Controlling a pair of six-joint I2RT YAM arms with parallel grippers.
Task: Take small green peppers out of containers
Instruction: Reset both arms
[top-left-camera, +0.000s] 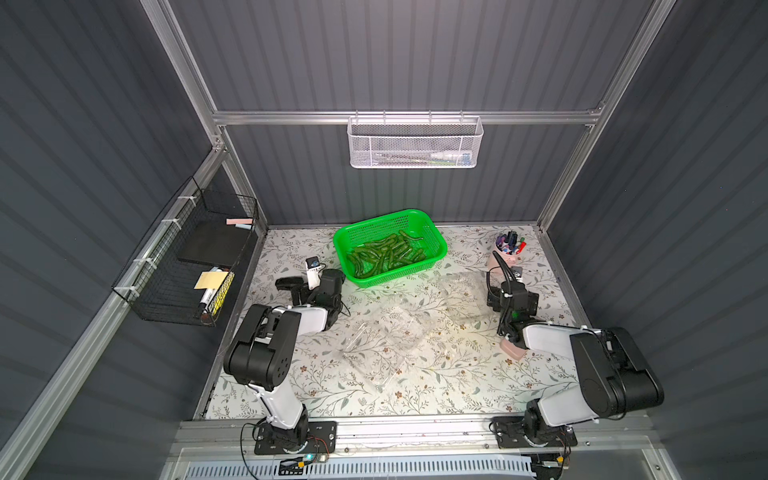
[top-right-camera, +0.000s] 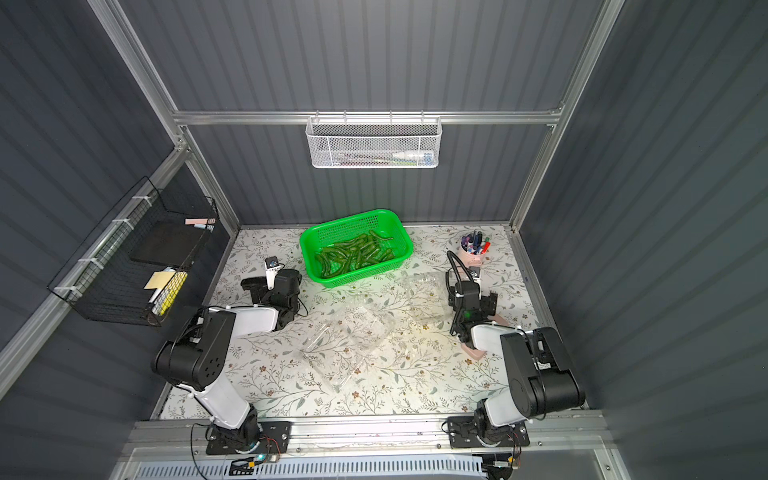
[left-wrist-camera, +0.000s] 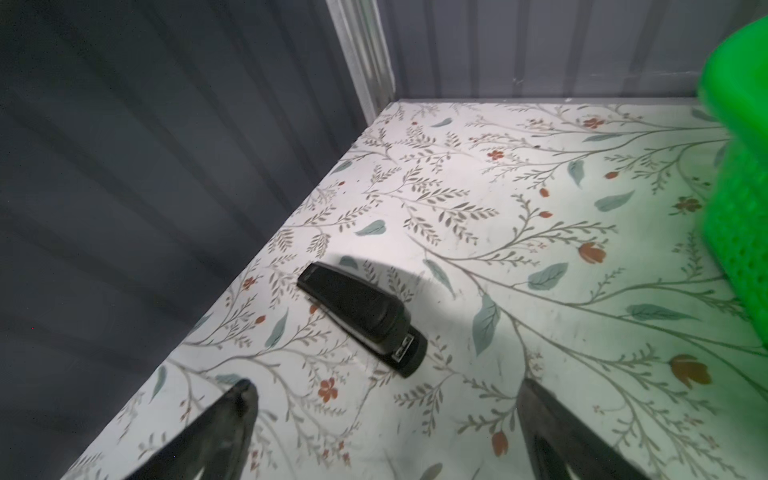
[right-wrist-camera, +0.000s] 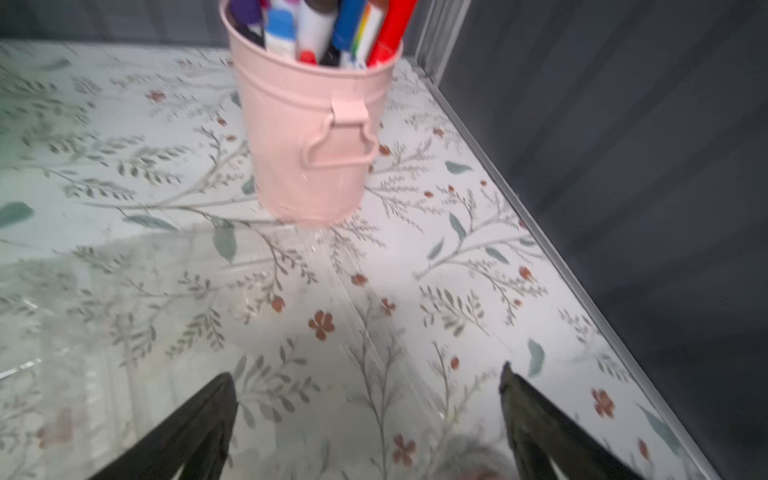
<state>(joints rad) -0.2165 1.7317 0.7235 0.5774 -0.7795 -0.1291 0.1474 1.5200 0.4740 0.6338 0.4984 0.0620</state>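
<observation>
clear plastic first: front clamshell container (top-left-camera: 380, 349) lies hinged open on the floral table (top-left-camera: 415, 399), about mid-width, closer to the front edge than the other loose items. both top views show it (top-right-camera: 345, 351). pink object (top-left-camera: 513, 352) sits near the right edge, mostly hidden under the right arm, can't tell what it is.

second clamshell container (top-left-camera: 461, 293) sits further back toward the right edge, between the basket and the right arm's wrist. its outline is faint in the top views. right wrist view: right gripper (right-wrist-camera: 365, 374) has its fingers spread wide with nothing pinched. that container's clear plastic (right-wrist-camera: 124, 324) runs under and ahead of the fingers, can't tell if they touch it.

left gripper (left-wrist-camera: 386, 386) hangs near the left edge, fingers spread wide, nothing pinched, bare table below. black stapler (left-wrist-camera: 361, 320) lies flat just ahead of it, close to the left edge, apart from both fingers.

small green peppers (top-left-camera: 386, 254) lie piled and overlapping in the green basket (top-left-camera: 399, 273), which sits at the back edge, mid-width. its corner shows blurred in the left wrist view (left-wrist-camera: 739, 166). pink cup (top-left-camera: 512, 260) of pens stands upright near the back right corner. the right wrist view puts it (right-wrist-camera: 311, 137) just beyond the second container's far edge.
</observation>
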